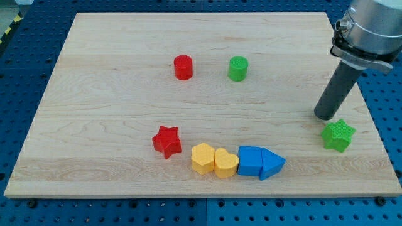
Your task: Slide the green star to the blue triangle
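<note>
The green star (338, 134) lies near the board's right edge, low in the view. My tip (326, 117) rests on the board just above and slightly left of the star, close to it or touching. The blue triangle (271, 164) lies at the bottom centre-right, at the right end of a row of blocks, well to the left of the star. It touches a blue cube (250, 161) on its left.
A yellow heart (226, 162) and a yellow hexagon (202, 157) continue the row leftward. A red star (167, 140) lies further left. A red cylinder (183, 67) and a green cylinder (238, 68) stand in the upper middle. The wooden board (94, 94) sits on a blue perforated table.
</note>
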